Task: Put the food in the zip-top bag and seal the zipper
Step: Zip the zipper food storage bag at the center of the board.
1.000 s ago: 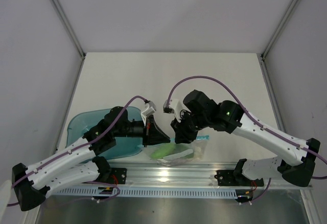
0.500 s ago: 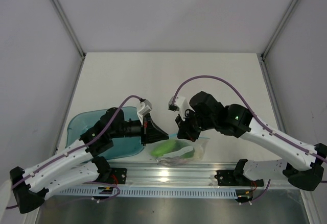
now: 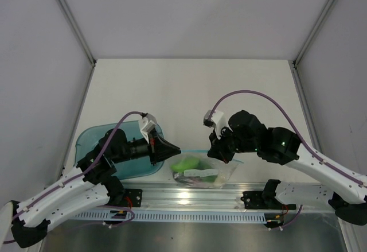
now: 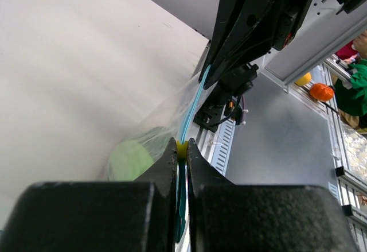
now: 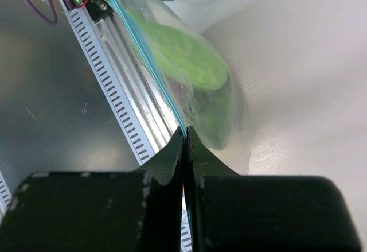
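zip-top bag (image 3: pixel 207 173): near table (image 3: pixel 172 91) edge, between both grippers — green food (image 3: pixel 186 163) inside.
zipper (image 3: pixel 198 151): stretched between the grippers.
left gripper (image 3: pixel 176 150): jaws pinched on zipper's left end.
right gripper (image 3: pixel 217 152): clamped on its right end.
teal tray (image 3: pixel 94 140): left of bag.

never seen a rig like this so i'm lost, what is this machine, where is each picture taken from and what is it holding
These are two robot arms bolted at the near edge of a white table. The wide picture looks down from above and behind them: left arm on the left, right arm on the right. The two close-ups come from cameras on the wrists, looking along each arm's black jaws. A teal tray lies on the table. Between the arms is a clear zip-top bag with green toy food inside. The left jaws and the right jaws are both shut on its light-blue zipper, which runs straight between them.
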Available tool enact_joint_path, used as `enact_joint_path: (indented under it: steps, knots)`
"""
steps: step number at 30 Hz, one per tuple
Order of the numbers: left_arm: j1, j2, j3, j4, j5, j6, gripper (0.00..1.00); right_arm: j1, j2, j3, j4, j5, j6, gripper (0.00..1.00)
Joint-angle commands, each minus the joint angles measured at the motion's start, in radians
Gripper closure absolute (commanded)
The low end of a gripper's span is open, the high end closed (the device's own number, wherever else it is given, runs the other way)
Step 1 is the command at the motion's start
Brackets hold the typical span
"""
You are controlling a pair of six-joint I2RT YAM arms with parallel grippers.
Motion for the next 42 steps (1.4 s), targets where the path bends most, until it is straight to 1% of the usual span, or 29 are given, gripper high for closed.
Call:
enact_joint_path:
  steps: [1,7,23,28,29,30,31,33,34,35,36,37,40,42]
  knots:
    - [0.002,-0.038,-0.007,-0.024,-0.073,-0.002,0.99,-0.008,-0.051,-0.025,-0.043,0.061,0.027,1.0]
    - [0.002,-0.069,-0.026,-0.055,-0.139,-0.019,0.99,-0.008,-0.07,-0.045,-0.044,0.091,0.059,1.0]
    - [0.002,-0.15,-0.036,-0.126,-0.178,-0.01,0.99,-0.008,-0.087,-0.06,-0.058,0.16,0.114,1.0]
    - [0.002,-0.158,-0.036,-0.139,-0.181,-0.007,1.0,-0.008,-0.09,-0.063,-0.049,0.116,0.107,1.0]
    - [0.002,-0.155,-0.036,-0.139,-0.179,-0.007,0.98,-0.008,-0.09,-0.065,-0.046,0.101,0.102,1.0]
    - [0.002,-0.152,-0.036,-0.138,-0.175,-0.007,0.93,-0.008,-0.088,-0.068,-0.04,0.066,0.099,1.0]
    - [0.002,-0.15,-0.035,-0.133,-0.175,-0.008,0.76,-0.008,-0.084,-0.068,-0.029,0.05,0.094,1.0]
    - [0.002,-0.147,-0.038,-0.126,-0.182,-0.011,0.5,-0.005,-0.08,-0.071,-0.017,0.004,0.091,1.0]
    - [0.002,-0.149,-0.039,-0.121,-0.182,-0.013,0.4,-0.005,-0.077,-0.072,0.002,-0.01,0.09,1.0]
    - [0.002,-0.149,-0.042,-0.107,-0.185,-0.013,0.23,-0.004,-0.071,-0.08,0.011,-0.019,0.093,1.0]
    - [0.002,-0.152,-0.039,-0.106,-0.197,-0.013,0.09,-0.004,-0.068,-0.083,0.017,-0.039,0.097,1.0]
    - [0.002,-0.153,-0.033,-0.109,-0.225,-0.014,0.01,-0.004,-0.064,-0.083,0.025,-0.051,0.099,1.0]
    - [0.002,-0.164,0.0,-0.132,-0.286,-0.001,0.0,0.004,-0.05,-0.092,0.04,-0.077,0.12,1.0]
    - [0.002,-0.182,0.028,-0.162,-0.361,0.015,0.01,0.008,-0.054,-0.097,0.049,-0.079,0.133,1.0]
